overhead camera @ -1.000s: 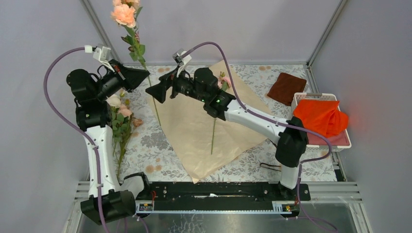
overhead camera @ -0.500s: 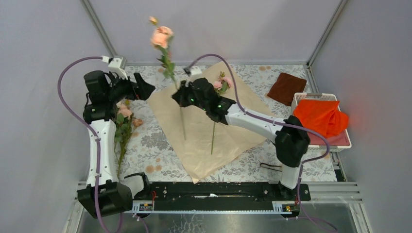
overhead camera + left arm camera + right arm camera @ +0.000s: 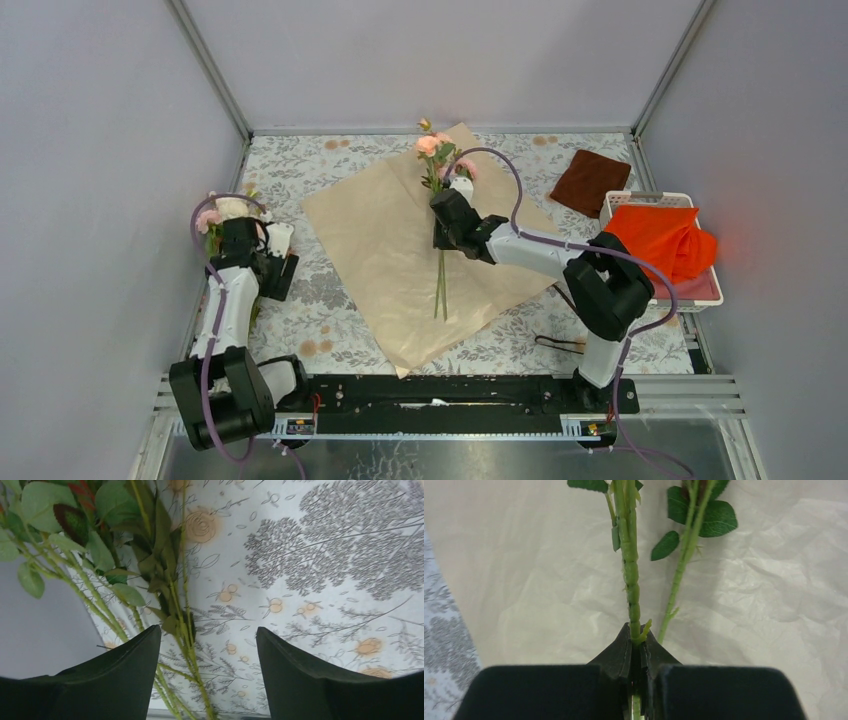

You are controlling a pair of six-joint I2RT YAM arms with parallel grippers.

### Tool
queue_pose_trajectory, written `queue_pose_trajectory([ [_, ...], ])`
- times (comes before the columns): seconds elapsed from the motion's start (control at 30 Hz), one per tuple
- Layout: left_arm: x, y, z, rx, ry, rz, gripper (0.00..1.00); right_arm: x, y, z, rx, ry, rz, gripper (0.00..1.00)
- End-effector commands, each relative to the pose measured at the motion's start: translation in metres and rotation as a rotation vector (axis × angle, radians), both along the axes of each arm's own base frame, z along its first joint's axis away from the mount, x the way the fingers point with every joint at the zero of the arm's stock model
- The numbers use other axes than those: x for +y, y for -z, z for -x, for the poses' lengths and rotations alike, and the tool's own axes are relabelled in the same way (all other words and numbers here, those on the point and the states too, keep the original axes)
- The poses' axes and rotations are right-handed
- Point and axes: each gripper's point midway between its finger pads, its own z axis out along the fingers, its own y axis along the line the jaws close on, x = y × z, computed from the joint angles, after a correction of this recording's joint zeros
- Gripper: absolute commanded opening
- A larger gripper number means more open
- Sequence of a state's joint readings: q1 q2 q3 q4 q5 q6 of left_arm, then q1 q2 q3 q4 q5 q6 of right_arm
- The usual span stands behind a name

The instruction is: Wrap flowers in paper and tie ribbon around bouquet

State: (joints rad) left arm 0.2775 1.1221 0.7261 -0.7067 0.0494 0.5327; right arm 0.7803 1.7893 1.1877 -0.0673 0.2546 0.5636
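– right wrist view: what has the right gripper (image 3: 638,640) got?
– its black jaws are pinched tight on a thin green rose stem (image 3: 630,580), which runs straight out from the fingertips. a second leafy green stem (image 3: 681,560) lies just beside it on the right, on the pale crinkled side of the large beige kraft paper sheet (image 3: 774,605).
– and from the top external view?
– the right gripper (image 3: 440,240) sits low over the middle of the paper sheet (image 3: 370,250). the pale pink rose heads (image 3: 432,146) point to the far edge of the sheet and the stem ends trail to the near side of the gripper, side by side.
– the left gripper (image 3: 207,630)?
– its jaws stand wide apart, holding nothing. it hangs low at the left edge of the grey-and-gold floral tablecloth (image 3: 325,555), well apart from the paper. the remaining bunch of cream and pink roses with green leaves (image 3: 225,210) lies just left of and beyond it; in the left wrist view its long stems (image 3: 185,605) run down between the two fingers, but i cannot tell whether they touch.
– anything else?
– a dark brown folded cloth (image 3: 590,180) far right, and a bright orange cloth (image 3: 660,240) in a white basket (image 3: 712,290).
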Motion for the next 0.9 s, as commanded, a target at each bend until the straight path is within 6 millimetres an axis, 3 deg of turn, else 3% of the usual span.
queue_pose_trajectory([
  [0.0,0.022,0.004,0.017,0.045,-0.014,-0.106,0.75,-0.009,0.006,-0.020,-0.010,0.109,-0.001,0.04],
  [0.17,0.036,0.024,0.029,0.096,-0.052,-0.120,0.66,-0.010,0.008,-0.019,0.009,0.098,0.025,0.39],
  [0.3,0.042,0.035,0.030,0.116,-0.068,-0.086,0.62,-0.017,-0.010,-0.019,-0.029,0.102,0.043,0.53],
  [0.47,0.045,0.048,0.030,0.140,-0.087,-0.057,0.56,-0.022,-0.037,-0.016,-0.078,0.070,0.064,0.54],
  [0.87,0.060,0.075,0.024,0.169,-0.161,0.005,0.51,-0.029,-0.070,-0.004,-0.134,0.038,0.076,0.54],
])
